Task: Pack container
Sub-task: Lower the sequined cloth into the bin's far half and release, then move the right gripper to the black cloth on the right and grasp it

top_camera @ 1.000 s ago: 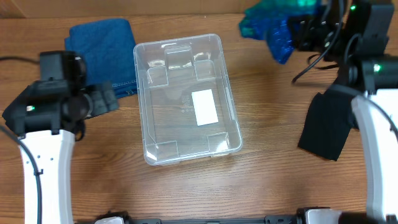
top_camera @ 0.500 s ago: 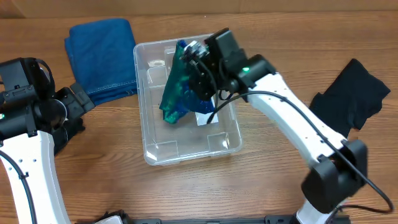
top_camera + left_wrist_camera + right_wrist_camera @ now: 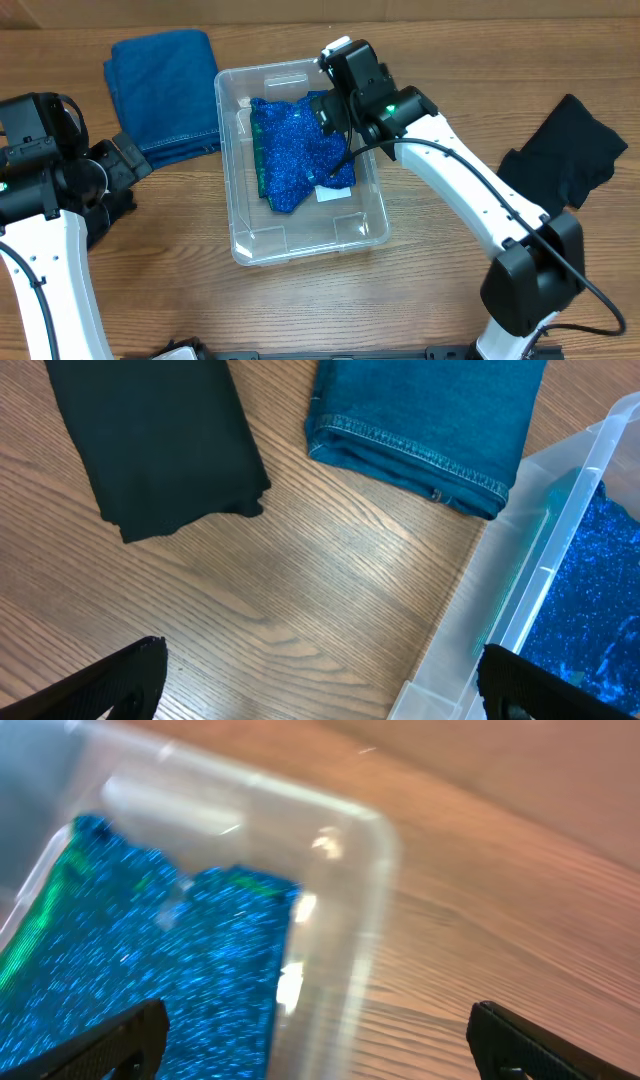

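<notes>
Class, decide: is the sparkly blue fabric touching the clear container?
Touching. The overhead view shows the sparkly blue fabric lying inside the clear container, spread across its floor.

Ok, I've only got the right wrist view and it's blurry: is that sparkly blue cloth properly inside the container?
Observer: Yes. Overhead, the sparkly blue cloth lies inside the container, with nothing visibly draped over the rim; it covers part of the white label.
Operator: What's outside it?
Observer: A folded denim cloth lies on the table left of the container, and a black cloth lies to its right.
Operator: And the left pincer?
Observer: The left pincer is open and empty over bare wood, near a second black cloth.
</notes>
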### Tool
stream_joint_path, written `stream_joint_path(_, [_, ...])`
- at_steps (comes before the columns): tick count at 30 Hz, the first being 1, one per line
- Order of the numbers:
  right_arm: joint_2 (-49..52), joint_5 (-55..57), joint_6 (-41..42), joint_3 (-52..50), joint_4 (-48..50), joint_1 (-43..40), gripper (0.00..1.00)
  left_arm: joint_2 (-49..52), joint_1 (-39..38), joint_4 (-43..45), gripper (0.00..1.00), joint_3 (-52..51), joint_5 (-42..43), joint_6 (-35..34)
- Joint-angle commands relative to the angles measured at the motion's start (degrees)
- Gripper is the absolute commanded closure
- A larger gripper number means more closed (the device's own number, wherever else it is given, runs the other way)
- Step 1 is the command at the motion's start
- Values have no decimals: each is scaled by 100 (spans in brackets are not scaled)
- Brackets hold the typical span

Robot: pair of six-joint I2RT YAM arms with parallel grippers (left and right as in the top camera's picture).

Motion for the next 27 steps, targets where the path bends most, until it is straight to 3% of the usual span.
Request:
stream_joint_path(1, [-1012, 802, 981, 271, -356, -323, 0, 20, 26, 46, 1, 133, 68, -48])
stream_joint_path(2, [-1121, 761, 1349, 271, -693, -531, 9, 42, 13, 105, 15, 133, 105, 48])
stream_joint_path(3, [-1178, 723, 1705, 271, -1062, -750, 25, 94, -17, 205, 28, 133, 240, 229])
stream_joint_path(6, [-1178, 573, 2599, 254, -2151, -1456, 51, 501, -162, 562, 82, 133, 621, 595])
stream_joint_path(8, [-1167, 275, 2677, 251, -2529, -1814, 59, 798, -197, 699, 96, 133, 627, 590])
stream_joint_path(12, [-1167, -341, 2651, 251, -3093, -2546, 61, 2033, -219, 1327, 96, 136, 1246, 603])
stream_joint_path(18, [-1167, -802, 2479, 245, -3445, -2769, 60, 3237, -852, 2111, 96, 140, 1814, 1071])
stream_joint_path(27, [-1167, -866, 2479, 245, -3582, -2771, 60, 3497, -1687, 2951, 94, 282, 1821, 1106])
